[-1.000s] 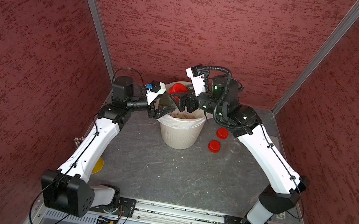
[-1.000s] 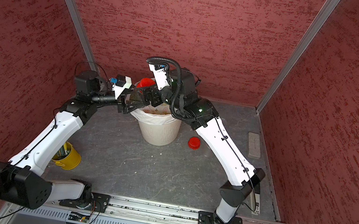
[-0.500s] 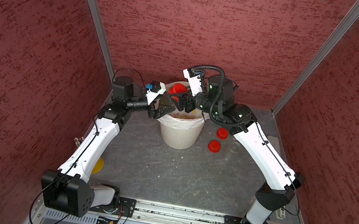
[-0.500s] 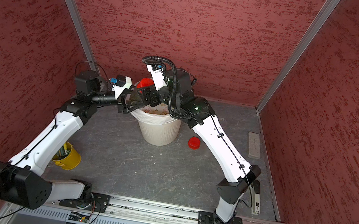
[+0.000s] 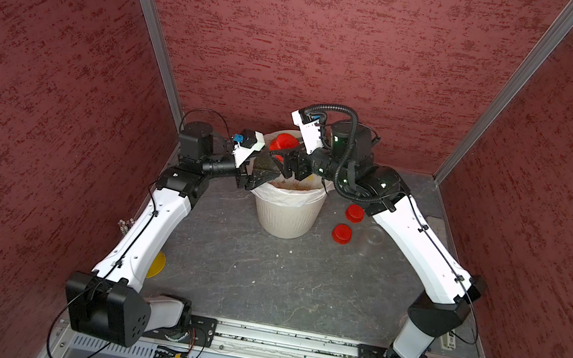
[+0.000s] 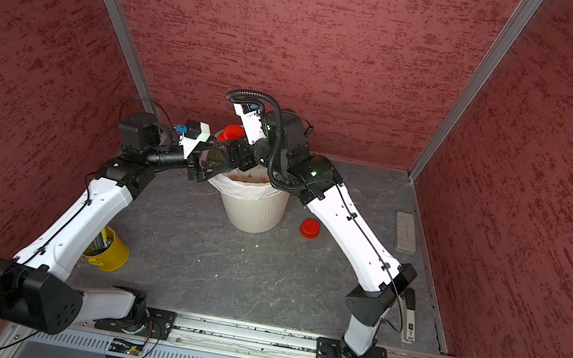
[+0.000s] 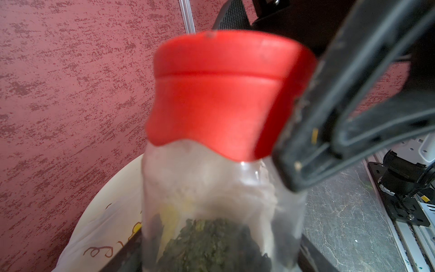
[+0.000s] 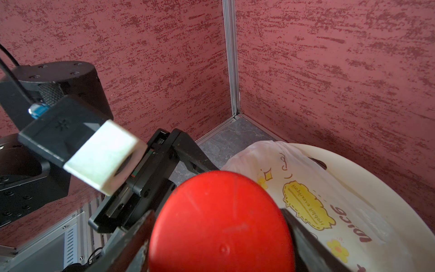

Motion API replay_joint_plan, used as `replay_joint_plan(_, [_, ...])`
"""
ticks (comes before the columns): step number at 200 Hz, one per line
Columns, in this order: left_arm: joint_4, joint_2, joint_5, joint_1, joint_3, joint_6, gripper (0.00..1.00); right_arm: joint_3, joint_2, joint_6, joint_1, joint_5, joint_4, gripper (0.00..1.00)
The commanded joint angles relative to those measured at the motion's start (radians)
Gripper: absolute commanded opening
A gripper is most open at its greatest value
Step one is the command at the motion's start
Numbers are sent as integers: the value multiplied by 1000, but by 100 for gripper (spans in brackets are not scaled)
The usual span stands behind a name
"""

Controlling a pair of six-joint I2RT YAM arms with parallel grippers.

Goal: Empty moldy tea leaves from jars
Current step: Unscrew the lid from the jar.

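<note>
left gripper (image 5: 261, 176) clamping jar (image 7: 211, 200); right gripper (image 8: 221, 226) — pinching red lid (image 7: 223, 94)

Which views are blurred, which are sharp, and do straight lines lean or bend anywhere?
Left wrist view: the red lid and the jar are soft, too near the lens; the wall behind is sharper. Right wrist view: the lid is slightly soft, the printed bag clearer. Both top views: sharp, evenly lit; the corner posts lean outward.

The gray table (image 5: 261, 274) holds a cream bin (image 5: 286, 215) at the far middle. Just right of it lie two red lids (image 5: 342, 233) and a clear jar (image 5: 371, 237). A yellow cup (image 6: 109, 251) stands near left, and a gray block (image 6: 405, 232) lies far right.
</note>
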Motion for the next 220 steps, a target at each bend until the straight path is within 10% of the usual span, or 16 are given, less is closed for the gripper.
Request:
replay_joint_plan(1, [24, -21, 8, -3, 3, 5, 62, -14, -51, 6, -6, 15, 23, 79])
replay_joint_plan(122, [-10, -22, 22, -3, 16, 25, 62, -38, -69, -79, -42, -94, 15, 48])
replay_joint_plan(220, [-118, -15, 149, -3, 60, 62, 63, -27, -77, -484, -104, -408, -68, 44])
